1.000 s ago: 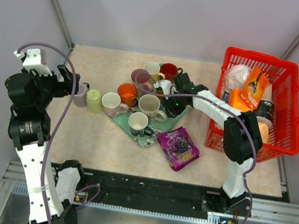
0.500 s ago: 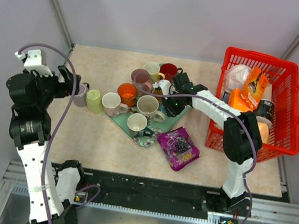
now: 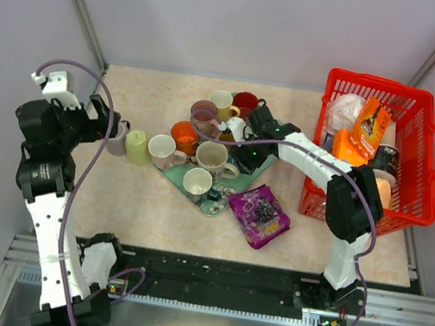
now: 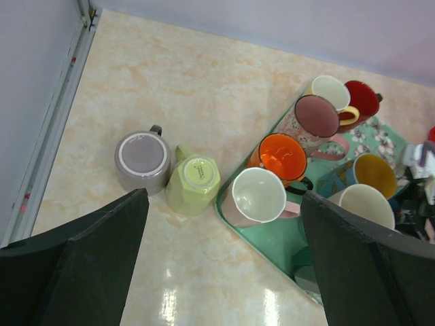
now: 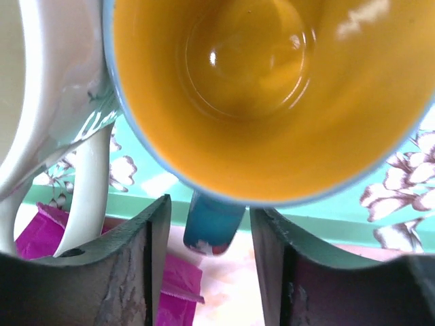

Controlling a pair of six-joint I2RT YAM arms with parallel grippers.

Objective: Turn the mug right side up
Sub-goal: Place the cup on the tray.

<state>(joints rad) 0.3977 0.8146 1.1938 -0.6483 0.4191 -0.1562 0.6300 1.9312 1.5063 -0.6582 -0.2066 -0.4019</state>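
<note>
Two mugs stand upside down on the table left of the tray: a grey mug [image 4: 142, 161] [image 3: 116, 137] and a pale green mug [image 4: 193, 182] [image 3: 137, 147]. My left gripper [image 4: 224, 197] [image 3: 108, 121] hangs above and just short of them, open wide and empty. A dusky pink mug [image 4: 317, 117] on the green tray [image 3: 241, 183] stands upright. My right gripper [image 5: 209, 207] [image 3: 243, 134] is open around the handle [image 5: 212, 227] of an upright blue mug with a yellow inside [image 5: 272, 88] [image 4: 370, 175]; a gap shows on each side of the handle.
Several upright mugs crowd the tray, among them orange [image 3: 185, 135], cream [image 3: 212, 156] and white [image 3: 198, 182]. A purple snack pouch [image 3: 259, 213] lies at the tray's near right. A red basket [image 3: 421, 129] of packets stands at the far right.
The right gripper's jaws have widened off the blue mug's handle. The left arm has lowered a little and its jaws opened slightly more. Cream and white mugs nudged slightly.
</note>
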